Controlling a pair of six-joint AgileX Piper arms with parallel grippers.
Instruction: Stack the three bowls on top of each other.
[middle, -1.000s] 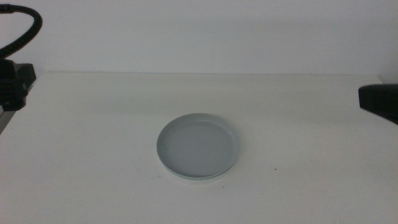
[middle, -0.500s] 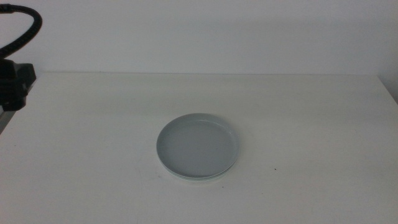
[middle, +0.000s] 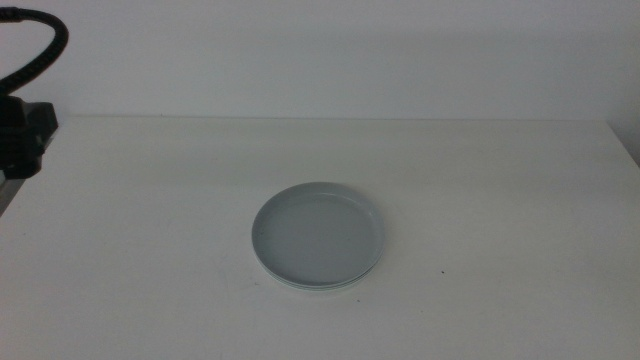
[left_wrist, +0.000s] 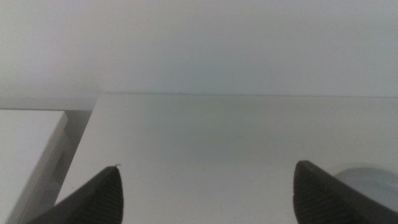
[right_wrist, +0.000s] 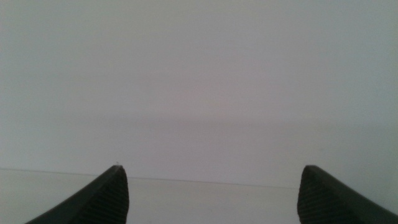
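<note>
From the middle camera we are looking forward and down over the table (middle: 150, 200), from fairly far back, with the stack of bowls (middle: 318, 237) sitting just toward 6 o'clock of centre and the wall filling the 12 o'clock band. From the left wrist camera we are looking low across the same tabletop (left_wrist: 205, 143) toward the wall, catching the bowls' rim (left_wrist: 367, 177) at 4 o'clock. From the right wrist camera we are facing almost entirely the wall, with the table edge (right_wrist: 205, 196) near 6 o'clock.
</note>
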